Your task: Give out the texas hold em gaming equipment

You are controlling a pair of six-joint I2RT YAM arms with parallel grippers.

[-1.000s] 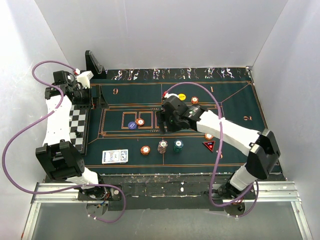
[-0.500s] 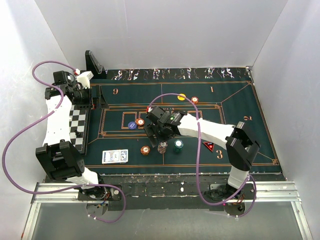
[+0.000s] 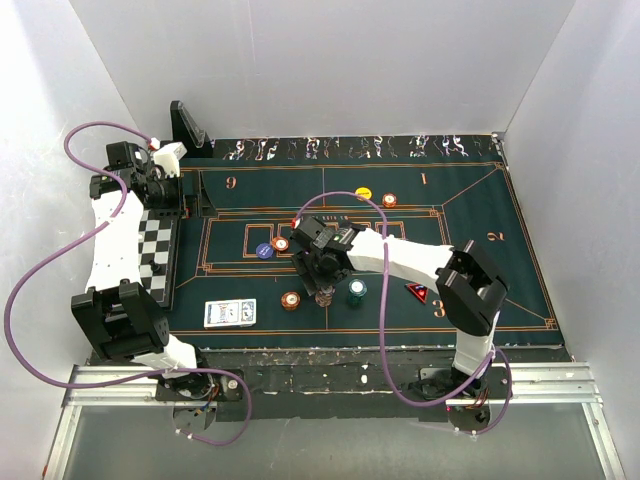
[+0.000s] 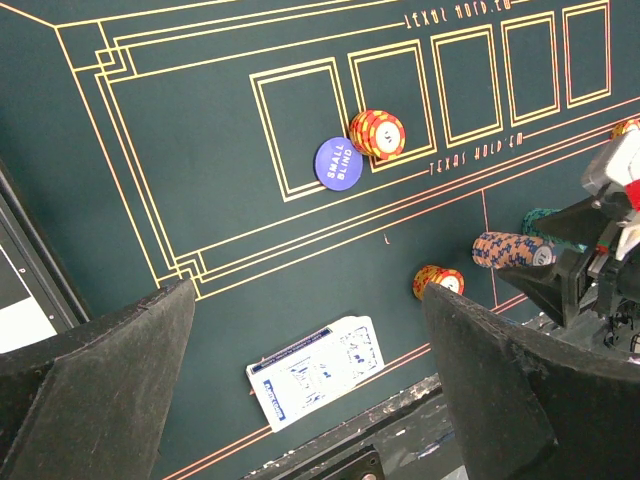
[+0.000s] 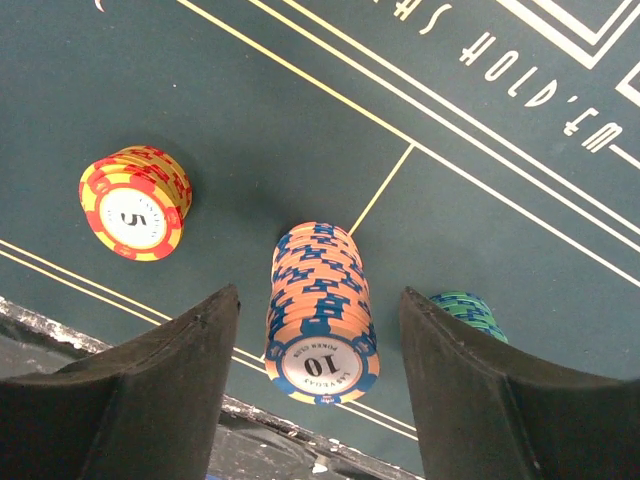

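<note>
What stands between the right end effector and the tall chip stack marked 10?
Nothing visible: the stack marked 10 sits between the open fingers of the right end effector. The stack marked 5 and the green stack lie outside them.

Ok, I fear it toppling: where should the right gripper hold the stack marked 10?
Low on its round sides, coming straight down, with the right gripper astride the stack marked 10. The stack is tall and slightly staggered, so a high pinch would likely take only the top chips.
</note>
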